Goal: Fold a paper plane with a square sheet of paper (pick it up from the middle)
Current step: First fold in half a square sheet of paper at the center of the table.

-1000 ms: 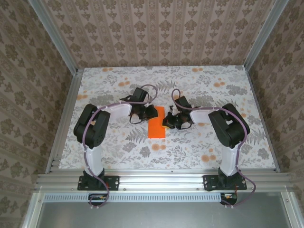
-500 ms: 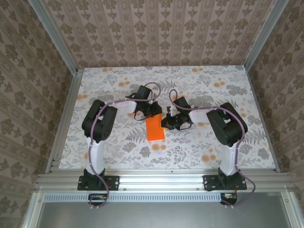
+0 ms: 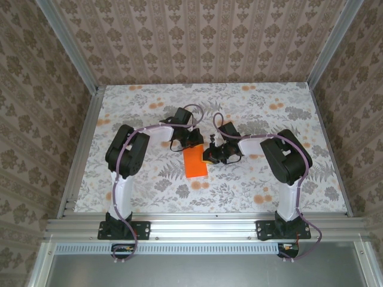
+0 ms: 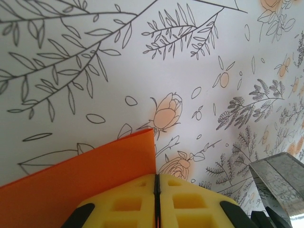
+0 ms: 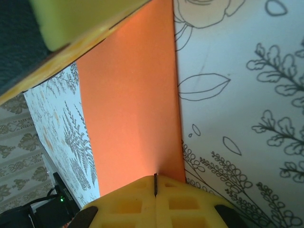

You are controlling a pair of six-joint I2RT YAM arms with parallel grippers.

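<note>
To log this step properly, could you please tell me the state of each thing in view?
square sheet of paper: folded over into a rectangle.
left end effector: shut, pinching the paper's edge near a corner.
right end effector: shut, tips against the paper; grip unclear.

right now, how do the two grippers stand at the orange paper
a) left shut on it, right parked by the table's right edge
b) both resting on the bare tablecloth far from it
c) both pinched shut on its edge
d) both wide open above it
c, the left gripper and the right gripper each show yellow pads pressed together, with the edge of the orange paper running into the seam
</note>
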